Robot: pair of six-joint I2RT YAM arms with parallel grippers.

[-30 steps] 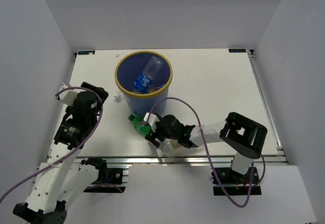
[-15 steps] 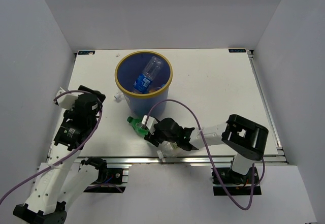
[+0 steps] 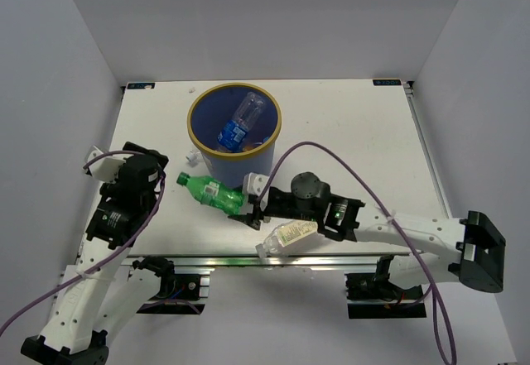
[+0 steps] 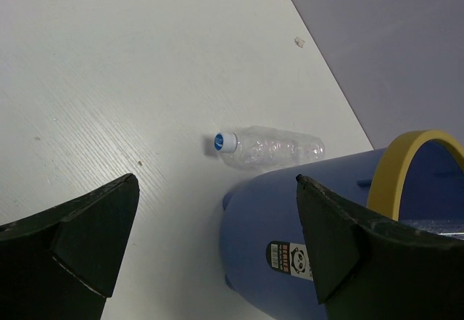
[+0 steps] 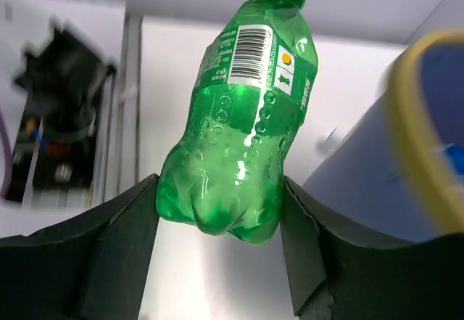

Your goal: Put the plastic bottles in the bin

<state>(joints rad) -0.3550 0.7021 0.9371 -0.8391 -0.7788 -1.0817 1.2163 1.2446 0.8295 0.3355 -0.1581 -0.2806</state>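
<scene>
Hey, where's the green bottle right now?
Top view: the green bottle is left of centre, its base between the jaws of the right gripper, just on the near side of the blue bin.

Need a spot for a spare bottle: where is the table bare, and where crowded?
Bare: the wide stretch of table between the bin and the right edge, and the far-left corner beside the bin. Crowded: in front of the bin, where the right gripper holds the green bottle near a pale-labelled bottle; a small clear bottle lies at the bin's left.

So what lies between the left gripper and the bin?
A clear blue-capped bottle, lying on its side beside the bin; clearest in the left wrist view.
</scene>
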